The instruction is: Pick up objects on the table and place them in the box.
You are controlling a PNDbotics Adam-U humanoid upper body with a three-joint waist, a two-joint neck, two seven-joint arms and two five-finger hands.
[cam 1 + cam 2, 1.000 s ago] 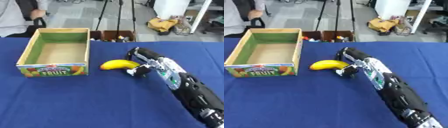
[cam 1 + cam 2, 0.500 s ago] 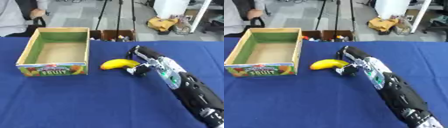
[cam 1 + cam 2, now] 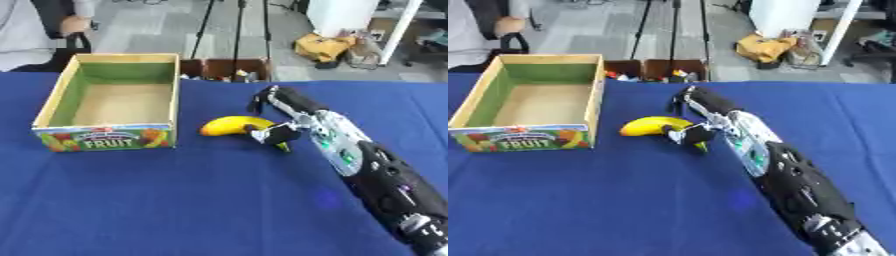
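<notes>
Box [image 3: 109, 137] sits at left on the blue table [image 3: 175, 210], open side up, nothing visible inside, with a "FRUIT" label on its near wall; mouth faces up, so a drop from above should work. Just right of it, apart from the wall by a narrow strip of cloth, lies the banana [image 3: 229, 124], flat on its side, curved back upward, its right tip showing past the thumb. Right hand [image 3: 278, 131] comes in along the right arm from the lower right corner, set over the banana's right end: thumb curled down on the near side, fingers arched over the far side. Thumb looks to be touching the fruit or very nearly so; whether the fingers have met it on the far side is not visible, so I log the hand as curling round the banana but cannot tell if the hold is complete. Fruit rests on the table, not lifted. Judgement: grasp stage; approach from the right keeps the box side free, so the carry would be a short move leftward over the right wall. Left hand not in either view.
</notes>
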